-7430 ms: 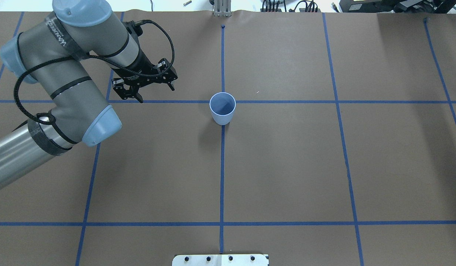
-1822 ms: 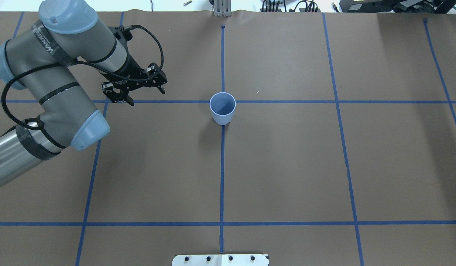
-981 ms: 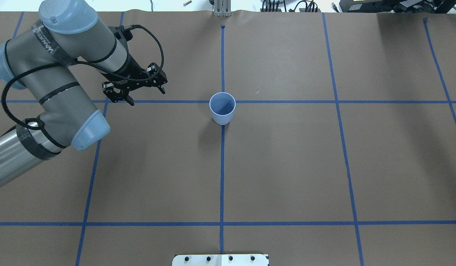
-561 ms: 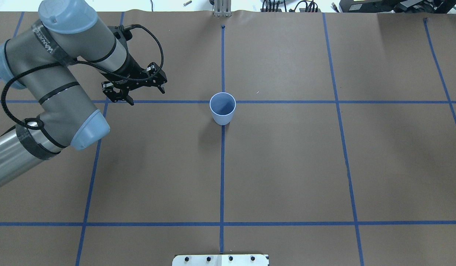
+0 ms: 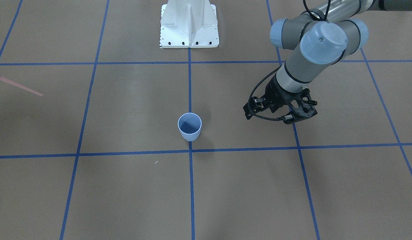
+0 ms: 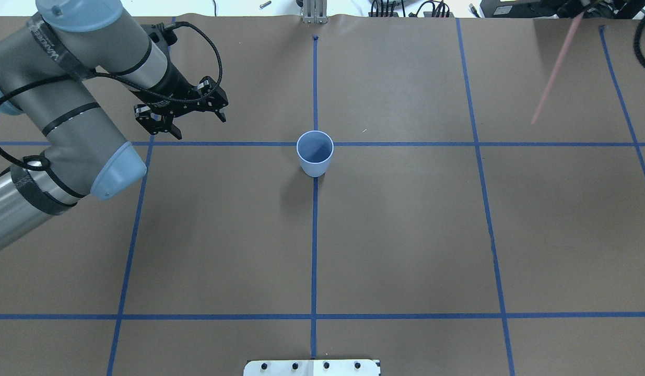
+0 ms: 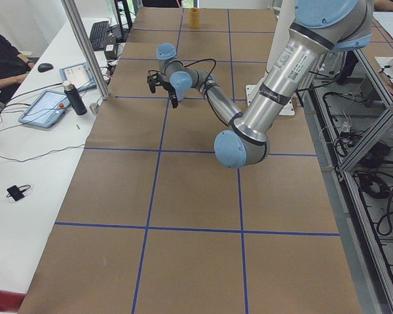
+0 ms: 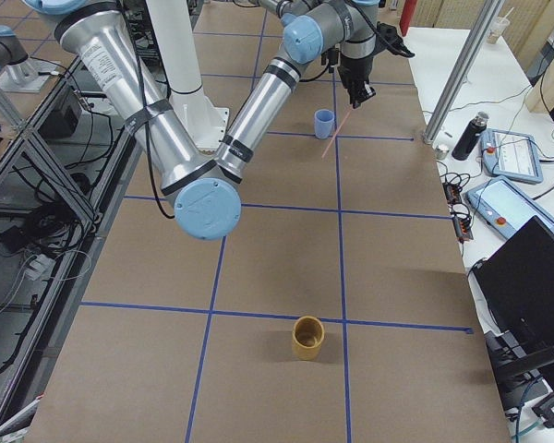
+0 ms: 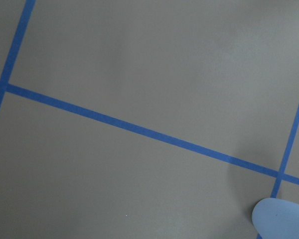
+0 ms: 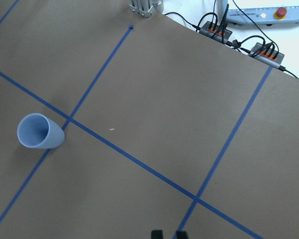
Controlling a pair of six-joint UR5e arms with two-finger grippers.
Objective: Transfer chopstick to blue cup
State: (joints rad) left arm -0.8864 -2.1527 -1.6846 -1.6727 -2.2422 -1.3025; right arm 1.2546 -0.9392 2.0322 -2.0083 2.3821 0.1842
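The right gripper (image 8: 355, 95) was clamped on the upper end of the chopstick (image 6: 554, 70). The stick hung slanted above the table (image 6: 406, 235), well apart from the blue cup (image 6: 315, 154), which stood upright on a tape line (image 6: 314, 235). The left gripper (image 6: 200, 127) hung spread wide, holding nothing.

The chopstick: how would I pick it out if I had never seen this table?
On the brown table with its blue tape grid, find the blue cup near the middle. In the overhead view, look to the far right corner, where the right gripper holds the chopstick slanting in the air. It is the only thin pink stick; nearby lines are flat blue tape.
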